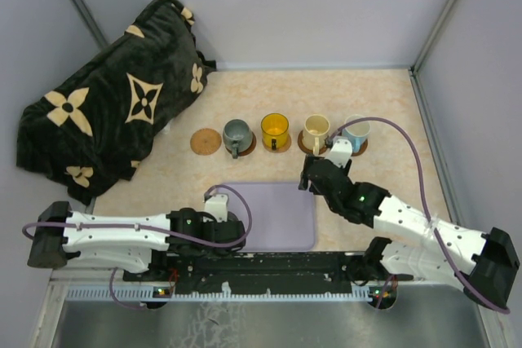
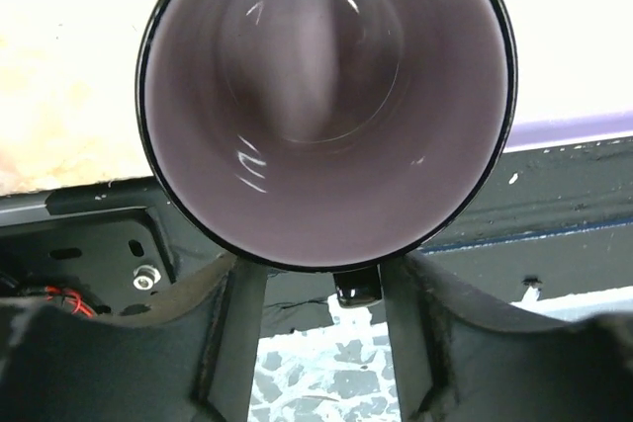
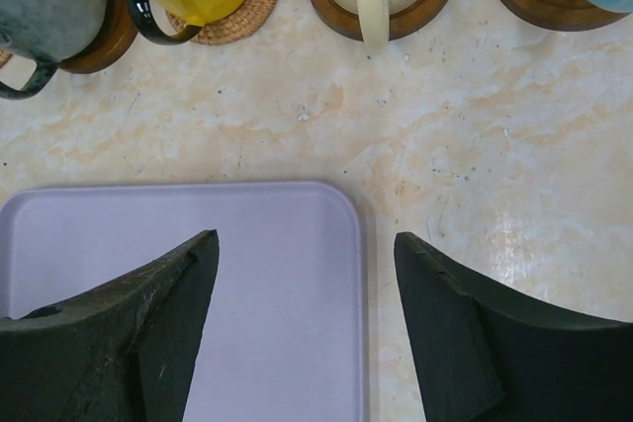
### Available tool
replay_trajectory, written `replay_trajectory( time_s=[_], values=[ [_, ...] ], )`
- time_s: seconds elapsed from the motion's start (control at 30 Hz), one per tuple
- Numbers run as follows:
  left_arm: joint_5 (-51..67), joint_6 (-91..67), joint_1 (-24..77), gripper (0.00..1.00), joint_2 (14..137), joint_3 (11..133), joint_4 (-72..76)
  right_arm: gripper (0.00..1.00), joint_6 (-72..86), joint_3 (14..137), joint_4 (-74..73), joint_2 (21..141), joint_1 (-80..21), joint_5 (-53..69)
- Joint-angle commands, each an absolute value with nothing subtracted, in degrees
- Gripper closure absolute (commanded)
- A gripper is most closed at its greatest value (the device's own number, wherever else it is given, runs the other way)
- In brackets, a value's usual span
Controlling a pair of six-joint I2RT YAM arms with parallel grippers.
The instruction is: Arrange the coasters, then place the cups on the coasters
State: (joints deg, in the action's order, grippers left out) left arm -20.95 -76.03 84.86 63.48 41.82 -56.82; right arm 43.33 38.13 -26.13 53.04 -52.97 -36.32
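Observation:
A translucent purple cup [image 2: 326,96] fills the left wrist view, mouth towards the camera. Its dark handle [image 2: 358,286] sits between the fingers of my left gripper [image 2: 318,289], which is open, with a gap on the handle's left side. This gripper [image 1: 222,222] hovers at the near left corner of the lavender tray [image 1: 277,230]. In a row behind stand an empty coaster [image 1: 206,141], then the grey-green cup [image 1: 236,134], yellow cup [image 1: 275,128], cream cup [image 1: 316,129] and light blue cup [image 1: 356,129], each on a coaster. My right gripper [image 3: 307,244] is open and empty over the tray's far right corner [image 3: 336,210].
A black blanket with tan flowers [image 1: 106,112] lies heaped at the back left. Grey walls close in the table on three sides. A black rail [image 1: 269,266] runs along the near edge, with the floor beyond it.

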Motion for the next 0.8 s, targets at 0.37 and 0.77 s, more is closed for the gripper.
replay_trajectory(
  time_s=[0.37,0.77],
  values=[
    [-18.69,-74.0,84.72,0.98,66.46,41.48,-54.15,0.28,44.25,38.41,-24.07,54.31,-52.92,-36.61],
    [-28.13,-73.36,84.88,1.0,66.33,49.58,-60.07,0.28,44.56,36.56,-23.46,54.14,-52.91,-36.6]
  ],
)
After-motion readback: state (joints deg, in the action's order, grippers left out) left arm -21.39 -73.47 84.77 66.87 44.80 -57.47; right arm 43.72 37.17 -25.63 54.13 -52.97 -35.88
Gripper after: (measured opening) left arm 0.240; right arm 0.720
